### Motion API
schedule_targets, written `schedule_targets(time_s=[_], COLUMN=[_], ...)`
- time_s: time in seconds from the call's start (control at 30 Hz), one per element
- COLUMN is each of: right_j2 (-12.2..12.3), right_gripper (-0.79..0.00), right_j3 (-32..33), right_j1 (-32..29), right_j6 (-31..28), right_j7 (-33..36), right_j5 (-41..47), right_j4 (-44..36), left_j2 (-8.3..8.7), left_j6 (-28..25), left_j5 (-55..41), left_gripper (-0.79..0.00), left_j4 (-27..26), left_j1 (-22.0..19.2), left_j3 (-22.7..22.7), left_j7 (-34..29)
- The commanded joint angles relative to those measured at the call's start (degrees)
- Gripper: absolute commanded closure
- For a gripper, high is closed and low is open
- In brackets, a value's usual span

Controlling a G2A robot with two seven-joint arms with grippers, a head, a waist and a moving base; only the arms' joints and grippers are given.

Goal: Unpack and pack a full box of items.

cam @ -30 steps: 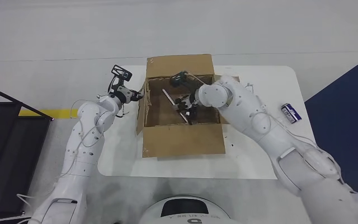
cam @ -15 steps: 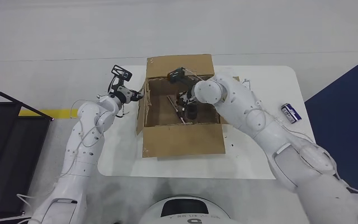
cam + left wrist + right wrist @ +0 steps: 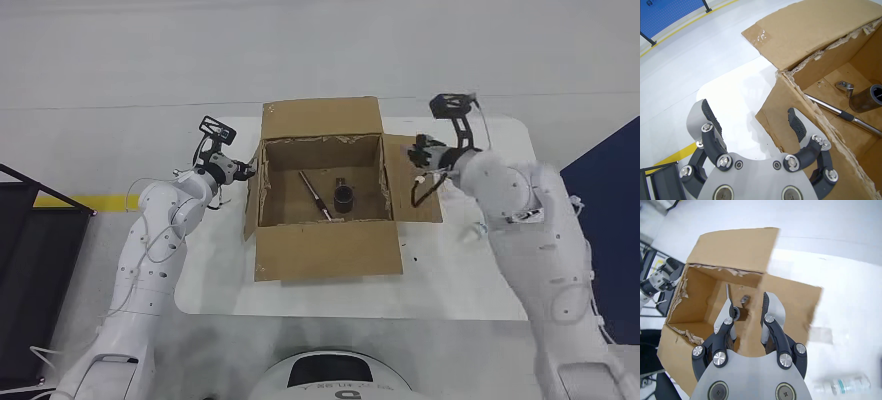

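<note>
An open cardboard box (image 3: 324, 250) stands mid-table. On its floor lie a metal rod (image 3: 313, 194), a dark cylinder (image 3: 343, 194) and a small metal block (image 3: 845, 87). My left gripper (image 3: 245, 172) hovers open just outside the box's left wall; in the left wrist view its fingertips (image 3: 753, 117) straddle a torn cardboard corner without touching it. My right gripper (image 3: 418, 158) hangs open above the box's right wall and flap (image 3: 425, 195). Its fingers (image 3: 747, 306) hold nothing, and the wall's edge runs between them below.
A clear plastic bottle (image 3: 842, 384) lies on the white table (image 3: 470, 290) to the right of the box. A black rack (image 3: 30, 250) stands off the table's left side. Bare tabletop surrounds the box on the left and right.
My right arm has lifted out of the box's inside and swung right, over the right flap. The left arm has not moved.
</note>
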Motion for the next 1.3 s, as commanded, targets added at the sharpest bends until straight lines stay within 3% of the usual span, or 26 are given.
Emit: schedule_targets(time_s=[0.0,0.1,0.2,0.23,0.27,0.67,0.93,1.27], right_j2=[0.56,0.97,1.04,1.06,1.07,1.45,1.18,1.55], right_gripper=[-0.32,-0.372,-0.634,-0.763,-0.785,-0.785,-0.785,-0.785], right_j3=[7.23,13.6,17.46,18.13,18.6,23.25,19.18,16.32], right_j1=[-5.85,-11.57,-15.11,-15.72,-16.03,-12.9,-5.06,2.59], right_j6=[0.61,5.85,14.28,15.9,16.82,16.07,13.13,9.85], right_j7=[-0.05,-0.61,-0.72,-0.67,-0.48,-4.71,-11.27,-11.11], right_j5=[1.22,0.52,-1.45,-1.99,-2.02,-0.85,-1.57,-5.39], right_j4=[-1.42,-2.2,-1.32,-0.71,0.03,14.95,26.46,36.3], left_j2=[0.0,0.0,0.0,0.0,0.0,0.0,0.0,0.0], left_j6=[0.0,0.0,0.0,0.0,0.0,0.0,0.0,0.0], left_j5=[0.0,0.0,0.0,0.0,0.0,0.0,0.0,0.0], left_gripper=[-0.785,-0.785,-0.785,-0.785,-0.785,-0.785,-0.785,-0.785], left_j4=[0.0,0.0,0.0,0.0,0.0,0.0,0.0,0.0], left_j1=[0.0,0.0,0.0,0.0,0.0,0.0,0.0,0.0], left_j3=[0.0,0.0,0.0,0.0,0.0,0.0,0.0,0.0], left_j7=[0.0,0.0,0.0,0.0,0.0,0.0,0.0,0.0])
